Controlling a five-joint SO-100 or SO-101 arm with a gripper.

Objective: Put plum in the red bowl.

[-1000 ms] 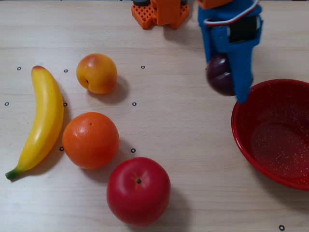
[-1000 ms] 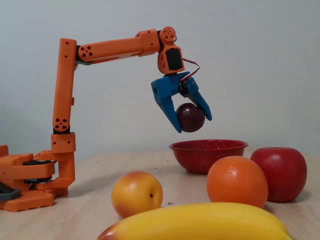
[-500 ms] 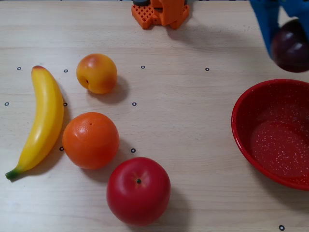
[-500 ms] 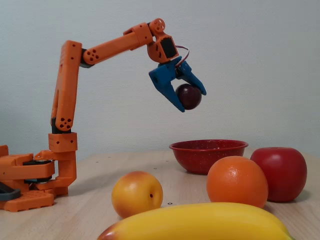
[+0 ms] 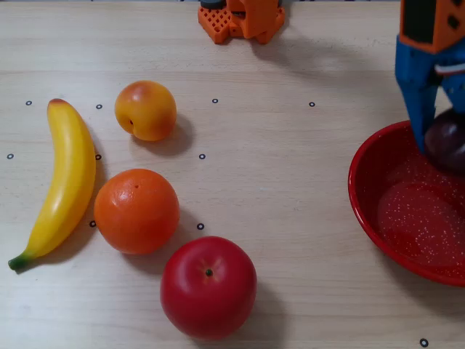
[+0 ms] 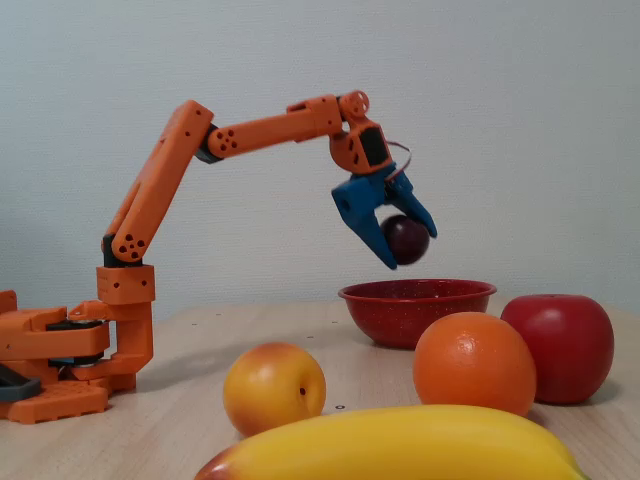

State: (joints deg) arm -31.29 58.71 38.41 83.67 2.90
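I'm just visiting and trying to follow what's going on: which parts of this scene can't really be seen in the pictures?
- Red bowl: the overhead view's right edge cuts off its far side.
- Plum: partly cut off by that same edge and partly covered by the blue tool.
- Bowl interior: hidden by its own wall in the fixed view.
- Banana: its ends and underside run off the bottom edge in the fixed view.
- Arm base: cropped by the overhead view's top edge.

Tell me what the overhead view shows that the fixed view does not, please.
Only the overhead view shows the speckled inside of the red bowl and the whole banana. Only the fixed view shows the plum hanging clear above the bowl's rim, and the whole orange arm. Both show the gripper shut on the plum, the peach, the orange and the apple.
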